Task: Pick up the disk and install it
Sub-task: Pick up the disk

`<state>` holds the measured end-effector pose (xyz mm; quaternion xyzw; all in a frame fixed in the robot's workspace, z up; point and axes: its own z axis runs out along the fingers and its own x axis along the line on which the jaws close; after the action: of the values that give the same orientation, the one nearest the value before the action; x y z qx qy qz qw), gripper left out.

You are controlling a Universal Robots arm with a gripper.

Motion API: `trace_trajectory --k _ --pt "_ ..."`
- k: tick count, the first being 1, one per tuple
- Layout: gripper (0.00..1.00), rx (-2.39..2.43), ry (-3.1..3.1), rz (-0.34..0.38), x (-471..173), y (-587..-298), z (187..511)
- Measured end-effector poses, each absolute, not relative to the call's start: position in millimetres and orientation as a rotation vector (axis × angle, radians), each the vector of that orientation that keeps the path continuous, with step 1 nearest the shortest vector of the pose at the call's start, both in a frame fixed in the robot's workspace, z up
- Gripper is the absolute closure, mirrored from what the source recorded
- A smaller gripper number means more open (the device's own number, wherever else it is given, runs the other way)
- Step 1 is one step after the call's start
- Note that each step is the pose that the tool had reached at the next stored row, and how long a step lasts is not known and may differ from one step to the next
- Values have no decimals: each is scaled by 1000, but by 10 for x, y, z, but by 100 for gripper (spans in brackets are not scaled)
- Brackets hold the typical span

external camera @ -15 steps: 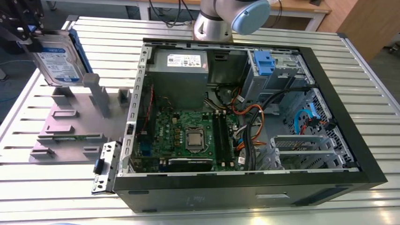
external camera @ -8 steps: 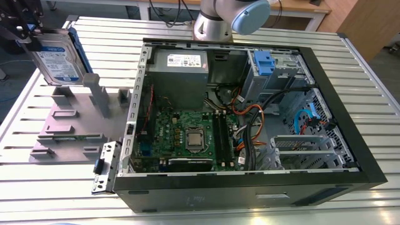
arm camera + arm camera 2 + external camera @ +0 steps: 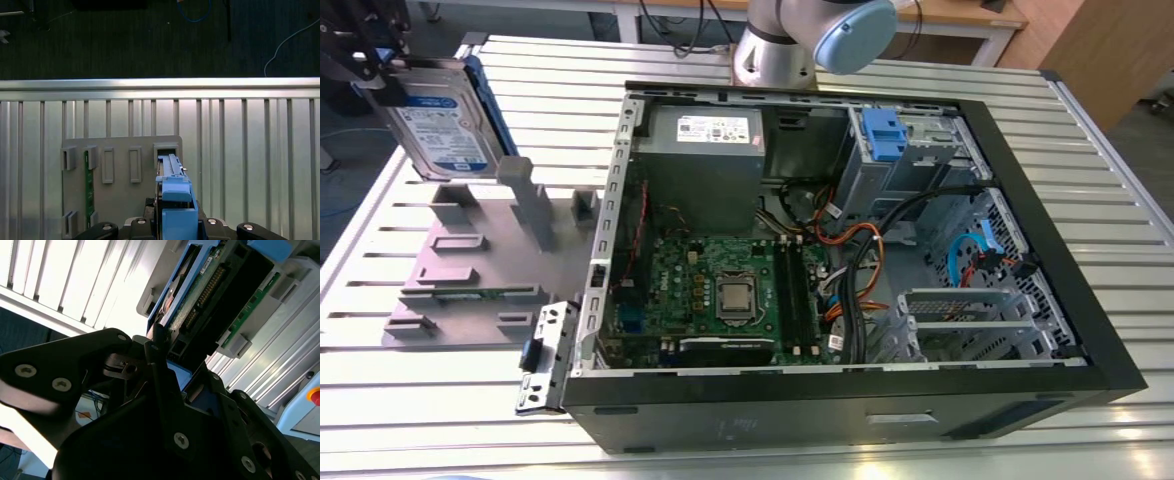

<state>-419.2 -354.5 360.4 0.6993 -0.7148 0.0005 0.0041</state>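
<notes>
While fingers (image 3: 159,375) clamp the disk (image 3: 443,115) over the grey rack (image 3: 467,260), open case (image 3: 854,395) holding motherboard (image 3: 720,290), cables (image 3: 854,240)

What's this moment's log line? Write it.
gripper: shut on the disk | the disk: held above grey holder | computer case: open, the disk not installed

- Gripper (image 3: 376,70) is clamped on one end of the disk (image 3: 443,118).
- The disk stands on edge and extends away from the fingertips.
- Second wrist view: black fingers (image 3: 159,371) meet on the disk's near end, linkage drawn in on both sides.
- Arm joint (image 3: 817,35), grey with a blue cap, sits well apart from the gripper.
</notes>
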Motion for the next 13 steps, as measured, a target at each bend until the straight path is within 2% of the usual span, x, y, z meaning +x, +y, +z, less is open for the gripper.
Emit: trace_trajectory --k 13 --pt "63 2191 -2240 1 -4192 -3545 3646"
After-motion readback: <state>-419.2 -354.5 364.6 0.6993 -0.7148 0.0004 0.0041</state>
